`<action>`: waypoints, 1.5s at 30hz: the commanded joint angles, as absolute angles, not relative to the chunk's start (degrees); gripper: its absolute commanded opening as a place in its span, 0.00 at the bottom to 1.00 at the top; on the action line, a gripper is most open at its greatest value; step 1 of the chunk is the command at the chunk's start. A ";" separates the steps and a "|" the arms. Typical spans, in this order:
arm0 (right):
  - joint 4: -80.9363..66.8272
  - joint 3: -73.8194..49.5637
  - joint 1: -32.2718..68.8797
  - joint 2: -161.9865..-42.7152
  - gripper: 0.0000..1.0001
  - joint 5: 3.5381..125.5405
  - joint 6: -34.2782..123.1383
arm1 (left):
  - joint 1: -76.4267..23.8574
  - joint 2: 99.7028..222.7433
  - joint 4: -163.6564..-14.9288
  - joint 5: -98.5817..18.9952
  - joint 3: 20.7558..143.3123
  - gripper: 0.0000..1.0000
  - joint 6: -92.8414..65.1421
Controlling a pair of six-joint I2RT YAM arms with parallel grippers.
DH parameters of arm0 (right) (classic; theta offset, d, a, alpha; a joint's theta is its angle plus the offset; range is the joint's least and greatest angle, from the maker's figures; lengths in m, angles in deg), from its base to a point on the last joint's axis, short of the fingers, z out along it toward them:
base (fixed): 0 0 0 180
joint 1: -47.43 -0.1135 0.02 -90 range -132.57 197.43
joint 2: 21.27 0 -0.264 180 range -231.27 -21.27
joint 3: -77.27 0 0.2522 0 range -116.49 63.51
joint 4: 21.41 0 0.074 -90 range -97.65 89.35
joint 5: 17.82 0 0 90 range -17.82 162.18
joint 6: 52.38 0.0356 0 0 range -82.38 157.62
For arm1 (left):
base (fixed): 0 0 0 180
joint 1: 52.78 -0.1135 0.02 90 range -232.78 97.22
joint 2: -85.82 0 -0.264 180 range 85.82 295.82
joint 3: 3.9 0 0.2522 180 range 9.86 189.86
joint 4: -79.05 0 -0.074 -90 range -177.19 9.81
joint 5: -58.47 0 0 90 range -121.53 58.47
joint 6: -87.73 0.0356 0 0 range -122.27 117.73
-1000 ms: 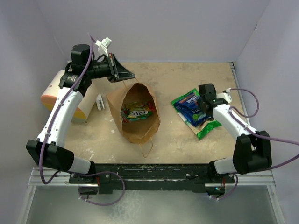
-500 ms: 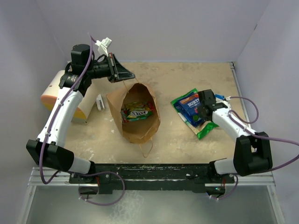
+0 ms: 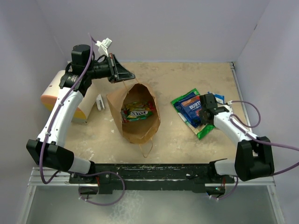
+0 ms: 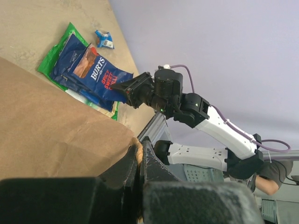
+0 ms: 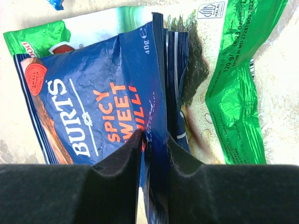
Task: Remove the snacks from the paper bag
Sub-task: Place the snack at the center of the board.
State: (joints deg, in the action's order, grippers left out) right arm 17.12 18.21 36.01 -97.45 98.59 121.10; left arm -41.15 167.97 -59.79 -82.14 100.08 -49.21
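Observation:
The brown paper bag stands open at mid-table with a teal-red-white snack lying inside. My left gripper is above the bag's far rim, shut on its twisted paper handle. To the right, a dark blue packet lies on a green-white packet, with a small blue packet just beyond. My right gripper is low over the dark blue packet. Its jaws stand slightly parted, with the packet's folded edge in the gap.
A cream cylinder with an orange end lies at the left wall, and a small white block stands between it and the bag. The bag's other handle trails toward the front rail. Walls close off three sides.
My right gripper has drawn back toward the near edge with the dark blue packet, and its jaws have parted a little. The small blue packet now shows beyond it. The left arm has not moved.

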 commanded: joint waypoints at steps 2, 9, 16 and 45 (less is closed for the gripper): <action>21.30 18.94 36.49 -92.92 0.28 102.29 118.15 | -41.80 165.80 -62.76 -82.83 100.30 0.00 -48.94; 20.78 23.46 37.13 -87.11 0.41 102.46 110.67 | -41.72 165.44 -62.78 -83.01 100.23 0.00 -49.03; 23.41 22.98 37.41 -82.37 0.39 101.94 101.81 | -41.53 164.87 -62.81 -82.93 99.71 0.00 -49.18; -11.16 7.69 8.81 -80.11 0.65 62.63 48.67 | -41.62 160.95 -66.22 -81.77 94.53 0.00 -52.70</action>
